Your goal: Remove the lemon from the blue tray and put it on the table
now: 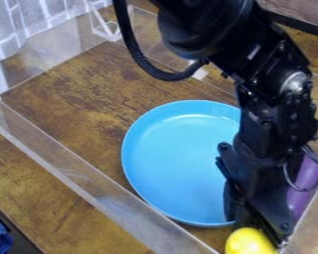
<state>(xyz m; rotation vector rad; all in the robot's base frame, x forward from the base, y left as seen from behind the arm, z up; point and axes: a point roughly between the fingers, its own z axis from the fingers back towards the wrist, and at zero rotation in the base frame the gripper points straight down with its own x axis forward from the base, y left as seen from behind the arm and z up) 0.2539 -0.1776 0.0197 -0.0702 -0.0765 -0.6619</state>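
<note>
Camera view: jaws point(261, 224) apart at lemon point(249, 241), contact unclear; lemon outside blue tray point(183, 164), beside rim.

- No readable text, labels, brands, numbers or signs — none anywhere in view.
</note>
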